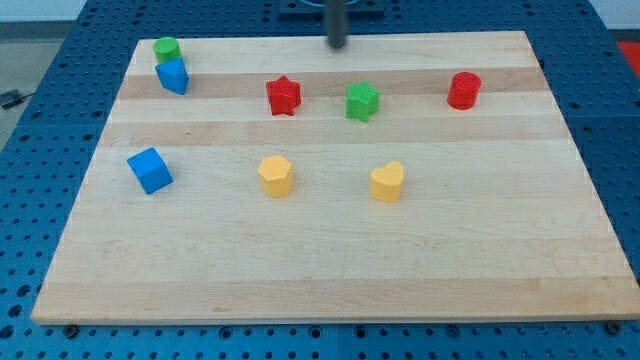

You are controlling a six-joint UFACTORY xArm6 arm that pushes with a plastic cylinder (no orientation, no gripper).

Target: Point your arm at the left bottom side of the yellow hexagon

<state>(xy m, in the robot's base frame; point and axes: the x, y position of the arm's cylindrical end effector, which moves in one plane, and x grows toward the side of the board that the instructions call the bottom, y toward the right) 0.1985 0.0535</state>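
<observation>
At the counter's (pixel 330 270) top edge: my tip (pixel 337 45), no claw.
Heading for the yellow hexagon (pixel 276 175), it could clip the red star (pixel 284 96).

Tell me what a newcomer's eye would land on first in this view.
Bright blocks scattered on a pale wooden board: a red star, green star and red cylinder form an upper row. Below sit a blue cube, the yellow hexagon and a yellow heart. My tip hangs at the board's top edge, far from the hexagon.

Blue perforated bench (pixel 60 120) around wooden board (pixel 330 270)
</observation>
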